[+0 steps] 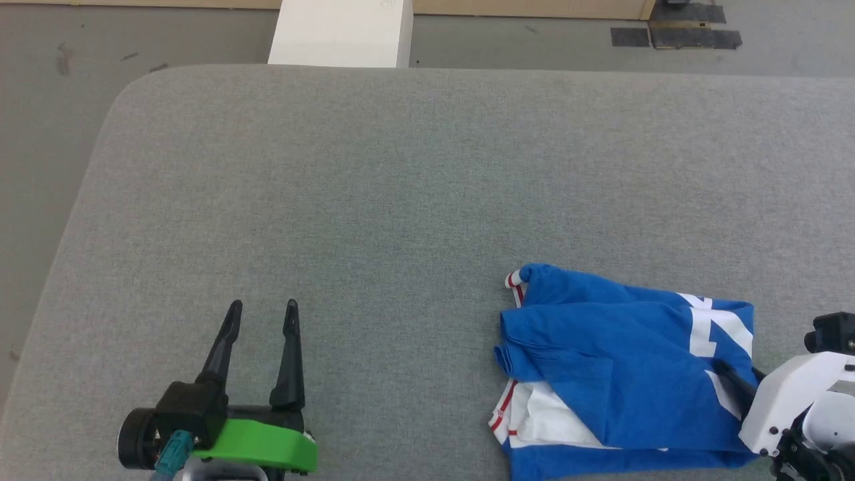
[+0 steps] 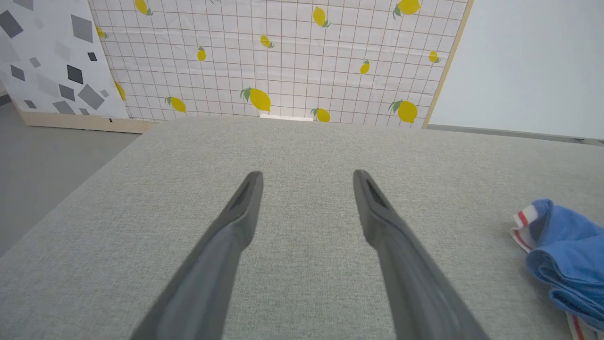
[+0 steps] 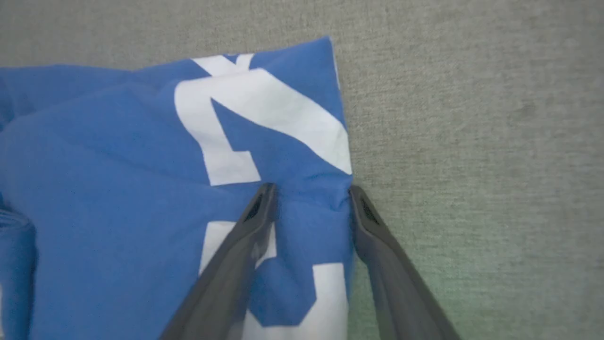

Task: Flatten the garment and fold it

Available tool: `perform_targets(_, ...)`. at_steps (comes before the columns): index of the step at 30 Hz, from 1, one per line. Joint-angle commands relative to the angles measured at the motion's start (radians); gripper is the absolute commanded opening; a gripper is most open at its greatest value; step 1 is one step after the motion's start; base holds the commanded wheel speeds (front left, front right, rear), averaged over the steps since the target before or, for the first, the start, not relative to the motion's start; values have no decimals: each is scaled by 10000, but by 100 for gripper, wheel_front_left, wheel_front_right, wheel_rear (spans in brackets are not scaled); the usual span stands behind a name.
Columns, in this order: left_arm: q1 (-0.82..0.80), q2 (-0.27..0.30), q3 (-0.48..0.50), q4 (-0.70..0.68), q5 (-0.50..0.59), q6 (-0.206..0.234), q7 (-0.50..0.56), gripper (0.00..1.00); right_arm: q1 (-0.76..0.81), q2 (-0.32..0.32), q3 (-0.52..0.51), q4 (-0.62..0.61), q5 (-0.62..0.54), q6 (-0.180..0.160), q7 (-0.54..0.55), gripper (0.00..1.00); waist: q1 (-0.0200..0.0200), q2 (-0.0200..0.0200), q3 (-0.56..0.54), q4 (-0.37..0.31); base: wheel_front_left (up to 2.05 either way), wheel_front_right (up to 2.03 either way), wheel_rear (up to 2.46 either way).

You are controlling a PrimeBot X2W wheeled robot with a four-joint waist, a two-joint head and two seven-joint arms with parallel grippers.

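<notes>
— So, where does the jersey (image 1: 621, 374) lie?

— On the near right part of the grey cloth-covered table (image 1: 401, 167), bunched and doubled over itself, not flat. Blue cloth is on top, white number print runs along its right side, red-and-white striped trim (image 1: 513, 280) peeks out at its left end, and a white panel shows underneath near the front.

— How much room is there around it?

— Plenty to the left and toward the far edge, where bare table stretches to a rounded far-left corner with grey floor (image 1: 40, 133) beyond. A white box (image 1: 340, 33) stands past the far edge, and the left wrist view shows a lemon-print panel (image 2: 283, 56) behind it. The jersey's right edge has a strip of table beside it.

— And the right gripper (image 3: 312, 188)?

— It comes in from the near right, tilted down onto the jersey's right edge. Its fingers are spread: one rests on the blue cloth by the print, the other sits right at the hem, with puckered cloth between them.

— And the left gripper (image 1: 263, 304)?

— At the near left, well apart from the jersey, low over bare table, with its fingers parted, pointing away from the robot and holding nothing.
</notes>
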Motion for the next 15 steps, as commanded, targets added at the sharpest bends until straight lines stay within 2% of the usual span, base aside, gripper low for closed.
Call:
perform_targets(1, -169, 69, -31, 18, 33, -65, -45, 100, 20, 78, 166, 295, -43, -13, 170, 0, 0, 87, -79, -12, 0, 0, 0)
perform_targets(8, -126, 31, -152, -69, -81, -88, -45, 100, -136, -470, 444, -7, -255, -13, -24, 0, 0, 87, -371, -329, 0, 0, 0)
perform_targets(15, -116, -44, -347, -265, -159, -27, -45, 100, -794, -1775, 1334, -630, -619, -13, -50, 0, 0, 87, -188, -1067, 0, 0, 0)
